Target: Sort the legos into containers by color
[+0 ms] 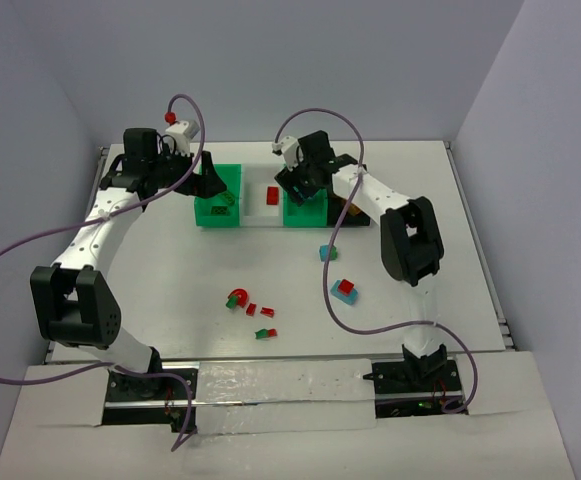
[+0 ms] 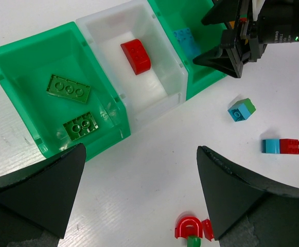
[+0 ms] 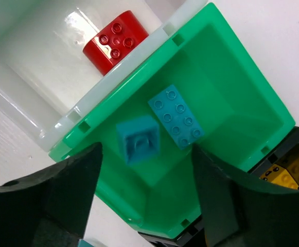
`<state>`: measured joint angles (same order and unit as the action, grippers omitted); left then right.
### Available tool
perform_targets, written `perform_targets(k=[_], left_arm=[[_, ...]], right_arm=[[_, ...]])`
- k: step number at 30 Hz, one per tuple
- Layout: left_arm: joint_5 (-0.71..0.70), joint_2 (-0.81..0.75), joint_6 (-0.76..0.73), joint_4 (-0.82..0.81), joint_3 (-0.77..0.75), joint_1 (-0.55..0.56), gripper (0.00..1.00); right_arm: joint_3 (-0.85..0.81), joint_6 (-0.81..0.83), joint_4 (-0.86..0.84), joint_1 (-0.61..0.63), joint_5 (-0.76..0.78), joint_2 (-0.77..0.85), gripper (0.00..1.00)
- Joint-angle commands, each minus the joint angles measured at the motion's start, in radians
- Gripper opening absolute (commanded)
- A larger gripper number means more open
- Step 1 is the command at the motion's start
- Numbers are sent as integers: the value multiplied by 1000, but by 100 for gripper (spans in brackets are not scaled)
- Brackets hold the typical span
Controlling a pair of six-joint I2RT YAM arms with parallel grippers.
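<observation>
My right gripper (image 3: 145, 149) hangs open over the right green container (image 3: 231, 92). Below its jaws, touching neither finger, is a small cyan lego (image 3: 138, 139), slightly blurred, beside a flat cyan lego (image 3: 176, 117). The white container (image 2: 154, 77) holds a red lego (image 2: 135, 55). Two green legos (image 2: 69, 88) lie in the left green container (image 2: 15, 67). My left gripper (image 2: 141, 149) is open above the left green container. Loose on the table are a cyan-green lego (image 2: 242, 109), a cyan-red lego (image 2: 280, 146) and a red arch (image 2: 189, 226).
A black container (image 3: 280, 154) with a yellow brick (image 3: 288, 172) stands at the right end of the row. Small red and green pieces (image 1: 266, 322) lie near the table's middle. Walls close in the table at the back and sides.
</observation>
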<state>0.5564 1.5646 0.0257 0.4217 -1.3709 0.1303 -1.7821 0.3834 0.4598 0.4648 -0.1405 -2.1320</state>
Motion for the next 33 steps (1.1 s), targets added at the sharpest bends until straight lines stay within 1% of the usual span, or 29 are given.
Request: perform_targets(k=[1, 3, 4, 6, 7, 9, 11, 15, 19, 23, 29, 33], left_arm=[[10, -43, 8, -47, 10, 0, 99], [18, -40, 9, -50, 12, 0, 99], [21, -39, 10, -49, 12, 0, 99], [35, -39, 11, -45, 6, 0, 99], [38, -40, 8, -44, 6, 0, 99], [53, -44, -2, -42, 6, 0, 99], [77, -49, -14, -36, 8, 0, 99], [139, -50, -15, -35, 13, -1, 99], [189, -53, -15, -33, 16, 0, 99], [198, -62, -53, -26, 21, 0, 99], [196, -65, -60, -11, 23, 0, 99], [197, -67, -56, -12, 24, 0, 99]], right_arm=[[1, 26, -10, -3, -19, 93, 83], [57, 73, 2, -2, -64, 166, 85], [67, 92, 11, -2, -70, 175, 85], [128, 164, 43, -7, -161, 255, 86], [155, 224, 70, -12, -194, 291, 86], [221, 347, 131, -22, -282, 351, 83], [258, 497, 235, -32, -337, 407, 77], [285, 672, 425, -43, -391, 409, 67], [350, 750, 466, -49, -410, 405, 68], [406, 796, 456, -49, -375, 374, 70], [493, 814, 371, -51, -345, 367, 74], [516, 822, 341, -58, -335, 350, 76]])
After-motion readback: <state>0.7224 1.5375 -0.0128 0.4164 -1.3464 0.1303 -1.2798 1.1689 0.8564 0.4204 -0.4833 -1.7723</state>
